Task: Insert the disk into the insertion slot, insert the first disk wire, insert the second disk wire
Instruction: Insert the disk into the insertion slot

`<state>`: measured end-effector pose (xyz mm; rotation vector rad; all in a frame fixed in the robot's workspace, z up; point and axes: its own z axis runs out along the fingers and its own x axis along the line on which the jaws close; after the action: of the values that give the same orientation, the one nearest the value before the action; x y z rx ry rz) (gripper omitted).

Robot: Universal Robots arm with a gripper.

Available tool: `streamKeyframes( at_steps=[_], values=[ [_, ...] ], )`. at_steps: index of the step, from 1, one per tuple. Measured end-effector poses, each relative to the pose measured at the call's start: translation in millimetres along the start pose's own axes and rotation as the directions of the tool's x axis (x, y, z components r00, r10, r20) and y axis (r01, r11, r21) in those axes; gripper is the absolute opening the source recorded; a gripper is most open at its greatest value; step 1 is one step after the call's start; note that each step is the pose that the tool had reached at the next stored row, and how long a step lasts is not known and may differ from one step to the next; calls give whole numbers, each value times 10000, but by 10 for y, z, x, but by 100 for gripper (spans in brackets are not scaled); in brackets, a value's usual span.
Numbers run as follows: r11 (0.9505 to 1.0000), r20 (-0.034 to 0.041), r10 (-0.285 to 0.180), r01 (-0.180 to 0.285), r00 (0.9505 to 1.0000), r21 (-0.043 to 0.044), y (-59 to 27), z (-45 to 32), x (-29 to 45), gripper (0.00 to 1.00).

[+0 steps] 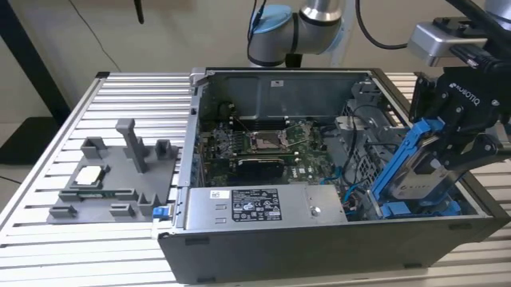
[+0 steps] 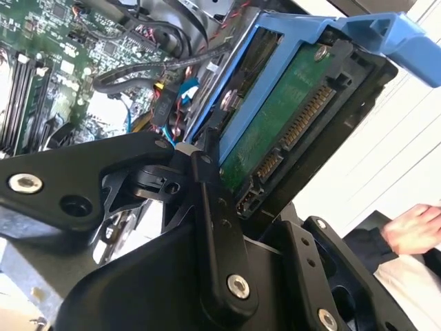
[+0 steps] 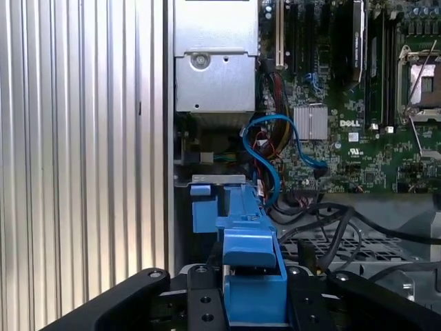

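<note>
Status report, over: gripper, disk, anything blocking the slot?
Gripper shut on the disk. Disk tilted, lower end at the insertion slot, not seated. Blue cable and black cables lie close beside it.

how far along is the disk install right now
Nothing looks finished yet. In hand: the gripper is shut on the disk, which stands tilted with its lower end down at the insertion slot and its upper end sticking up out of the case, so it is not seated. Left: both wires; in the second wrist view the disk's connector is bare, with nothing plugged in.
</note>
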<state>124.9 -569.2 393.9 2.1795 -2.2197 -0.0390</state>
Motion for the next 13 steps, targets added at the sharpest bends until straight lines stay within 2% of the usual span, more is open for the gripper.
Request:
streamKeyframes(
  at_steps=[9, 13],
  values=[
    [10000, 7, 0, 0, 10000, 0, -6, 160, -1, 33],
    [10000, 17, 0, 0, 10000, -2, -7, 185, -1, 33]
  ],
)
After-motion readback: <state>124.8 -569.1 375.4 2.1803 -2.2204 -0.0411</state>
